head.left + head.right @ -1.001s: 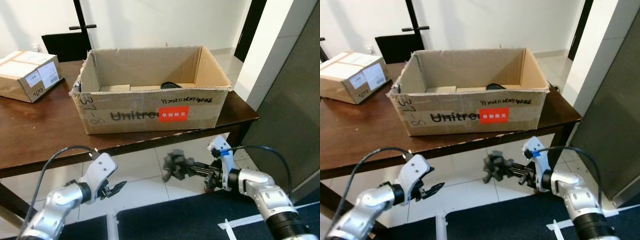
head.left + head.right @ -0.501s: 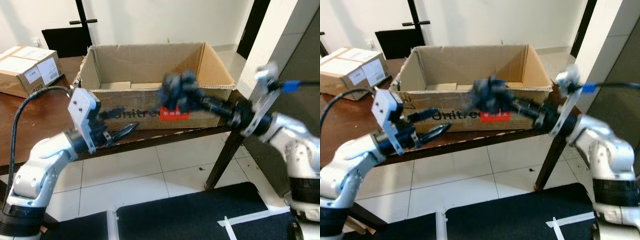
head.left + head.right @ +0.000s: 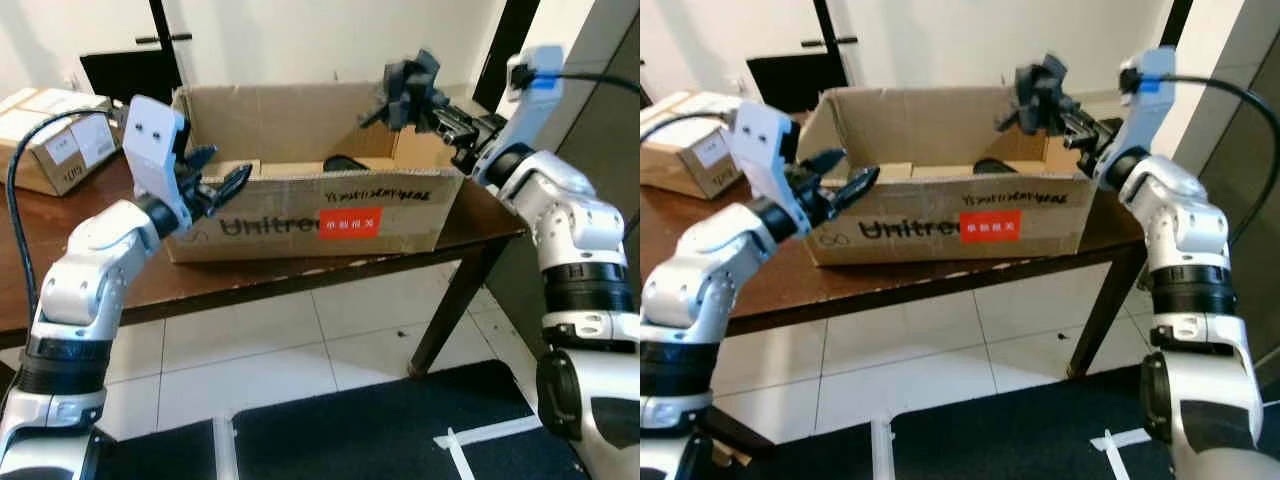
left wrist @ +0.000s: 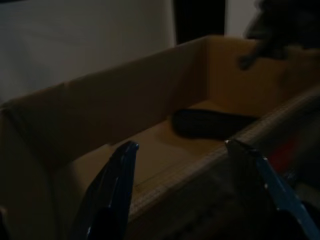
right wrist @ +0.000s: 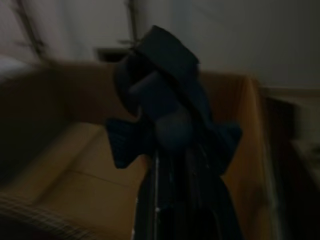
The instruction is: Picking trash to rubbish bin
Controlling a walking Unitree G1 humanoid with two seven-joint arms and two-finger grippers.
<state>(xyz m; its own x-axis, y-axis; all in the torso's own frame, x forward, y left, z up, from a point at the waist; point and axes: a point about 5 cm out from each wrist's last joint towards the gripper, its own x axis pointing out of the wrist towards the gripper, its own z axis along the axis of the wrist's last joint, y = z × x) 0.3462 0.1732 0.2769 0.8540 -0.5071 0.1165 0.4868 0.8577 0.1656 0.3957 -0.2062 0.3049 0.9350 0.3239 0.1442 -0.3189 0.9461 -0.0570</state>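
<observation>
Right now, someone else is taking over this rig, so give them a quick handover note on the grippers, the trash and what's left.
Right gripper: shut on the dark crumpled trash, held above the right end of the open cardboard box on the brown table.
Left gripper: open, holding nothing, at the box's front left corner.
Already in the box: a dark flat item.
Done: trash lifted and brought over the box.
Left: open the right gripper to drop it in.
</observation>
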